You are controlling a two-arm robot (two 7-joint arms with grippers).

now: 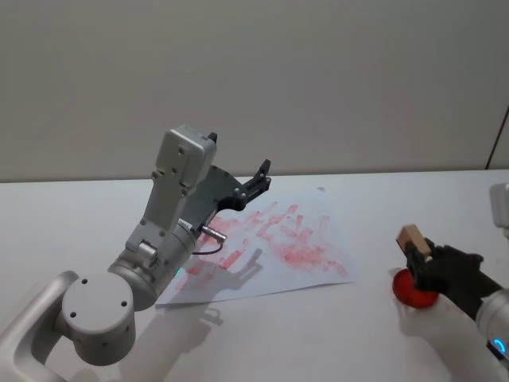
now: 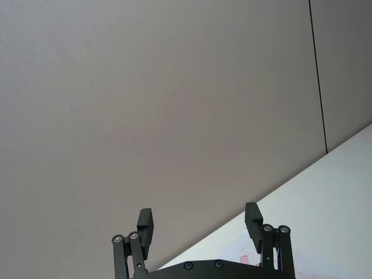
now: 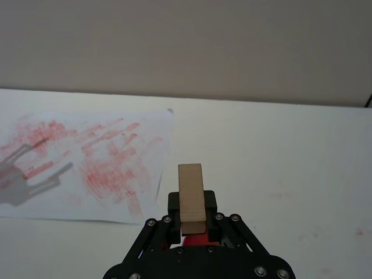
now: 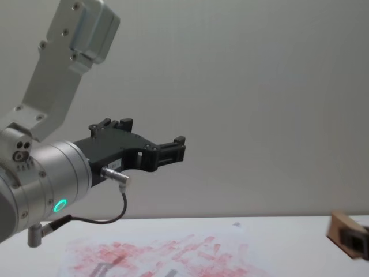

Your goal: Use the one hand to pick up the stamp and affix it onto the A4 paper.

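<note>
With the stamp point(image 3: 191, 193) clamped in the right gripper point(image 1: 420, 259) over a red ink pad point(image 1: 413, 290), well apart from the paper point(image 1: 274, 253), and the left gripper point(image 2: 200, 224) held apart above it, a tilted press could be smeared.

The stamp's point(image 3: 192, 199) lower end is hidden between the right hand's point(image 3: 192, 208) fingers. The chest view's edge cuts the stamp off. The left arm covers part of the A4 paper point(image 1: 302, 239).

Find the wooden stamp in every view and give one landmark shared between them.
Head view: stamp at the right, held in the right gripper over a red ink pad.
Left wrist view: not in it.
Right wrist view: bottom centre.
Chest view: right edge.
Shared landmark: the red-printed paper.
</note>
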